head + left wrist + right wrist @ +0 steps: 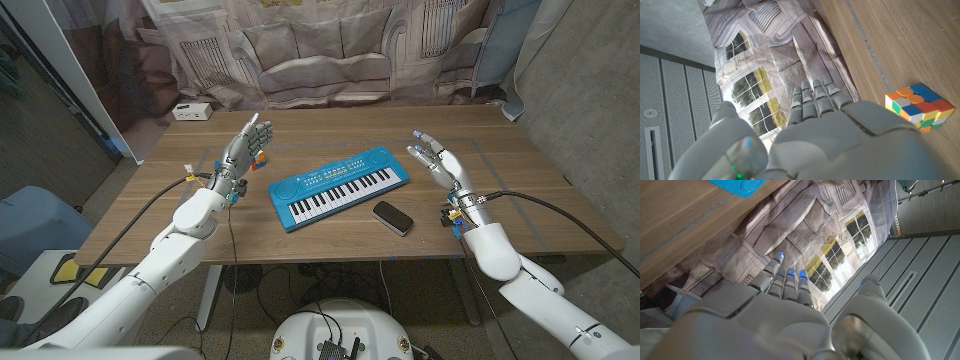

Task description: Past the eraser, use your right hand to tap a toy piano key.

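Risk of several toy piano (pixel 339 186) keys being struck, or the eraser (pixel 392 217) being clipped, is posed by the empty, wide-spread right robot hand (pixel 436 163) raised beside the keyboard.

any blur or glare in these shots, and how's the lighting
Head view: even, soft light, toy piano and eraser sharp. Left wrist view: left hand softly blurred up close, cube crisp. Right wrist view: right hand out of focus, blue glow on its fingertips.

Wood-grain matt surface (pixel 500 150) — blue plastic toy piano (pixel 338 186), glossy black eraser (pixel 392 217), grey plastic-looking robot hand (pixel 840 135).
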